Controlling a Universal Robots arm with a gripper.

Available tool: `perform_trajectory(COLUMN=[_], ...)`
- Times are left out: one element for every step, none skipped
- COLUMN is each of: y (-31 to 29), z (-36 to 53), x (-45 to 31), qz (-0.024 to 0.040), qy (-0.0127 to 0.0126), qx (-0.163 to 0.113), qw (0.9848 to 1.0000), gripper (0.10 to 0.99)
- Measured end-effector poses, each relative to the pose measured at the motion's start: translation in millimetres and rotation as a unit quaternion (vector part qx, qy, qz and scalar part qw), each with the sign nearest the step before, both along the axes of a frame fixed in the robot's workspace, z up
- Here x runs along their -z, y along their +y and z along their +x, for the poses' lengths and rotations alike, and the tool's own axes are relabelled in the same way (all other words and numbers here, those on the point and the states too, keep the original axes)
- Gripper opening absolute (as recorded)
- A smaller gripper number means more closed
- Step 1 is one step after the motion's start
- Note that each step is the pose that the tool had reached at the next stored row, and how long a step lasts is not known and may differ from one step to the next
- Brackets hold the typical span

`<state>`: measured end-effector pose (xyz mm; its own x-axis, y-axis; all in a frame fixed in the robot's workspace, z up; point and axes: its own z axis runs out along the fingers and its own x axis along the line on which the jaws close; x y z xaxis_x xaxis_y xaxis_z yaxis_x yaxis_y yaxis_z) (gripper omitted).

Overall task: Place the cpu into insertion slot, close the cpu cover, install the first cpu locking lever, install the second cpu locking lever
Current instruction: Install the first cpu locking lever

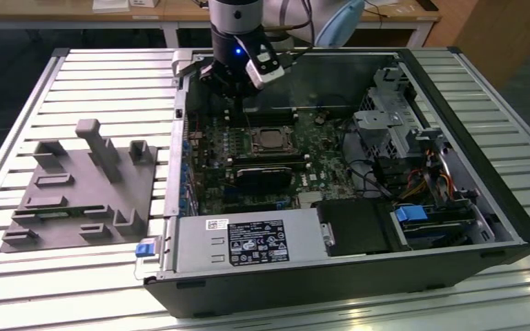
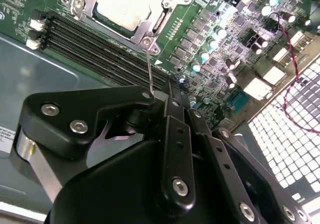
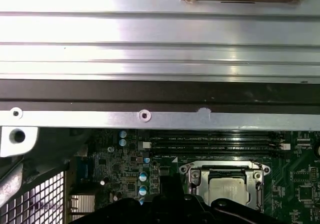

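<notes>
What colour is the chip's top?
The cpu is silvery grey, seen best in the second wrist view.

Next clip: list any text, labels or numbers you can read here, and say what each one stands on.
No text can be read.
Power supply labels, exterior view: print too small to read.
Board lettering, second wrist view: blurred.
Memory slot markings, first wrist view: too small to read.
cpu top, second wrist view: no print can be made out.
</notes>
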<state>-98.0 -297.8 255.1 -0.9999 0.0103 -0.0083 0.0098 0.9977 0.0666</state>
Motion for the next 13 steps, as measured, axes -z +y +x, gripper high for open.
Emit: perform_trajectory(y=[0.1, 0.2, 0.3, 0.3, 0.3, 0.3, 0.3, 0.3, 0.3, 0.3, 0.3, 0.3, 0.3], z=[0.2, 0.7, 1.5, 2.7, 4.2, 5.5, 7.2, 8.9, 10.7, 12.9, 15.3, 18.0, 21.0], x=[0.1, 0.2, 0.3, 0.3, 0.4, 0.4, 0.5, 0.6, 0.6, 0.6, 0.7, 0.8, 1.0], qz=[0.0, 0.0, -0.0001, 0.0, 0.0, 0.0, 0.0, 0.0, 0.0, 0.0, 0.0, 0.0, 0.0], qy=[0.0, 0.0001, 0.0001, 0.0, 0.0, 0.0, 0.0, 0.0, 0.0, 0.0, 0.0, 0.0001, 0.0002], qx=[0.0, 0.0, 0.0, 0.0, 0.0, 0.0, 0.0, 0.0, 0.0, 0.0, 0.0, 0.0, 0.0], qw=[1.0, 1.0, 1.0, 1.0, 1.0, 1.0, 1.0, 1.0, 1.0, 1.0, 1.0, 1.0, 1.0], gripper=[0.118, 0.118, 0.118, 0.118, 0.118, 0.118, 0.118, 0.118, 0.118, 0.118, 0.118, 0.118, 0.118])
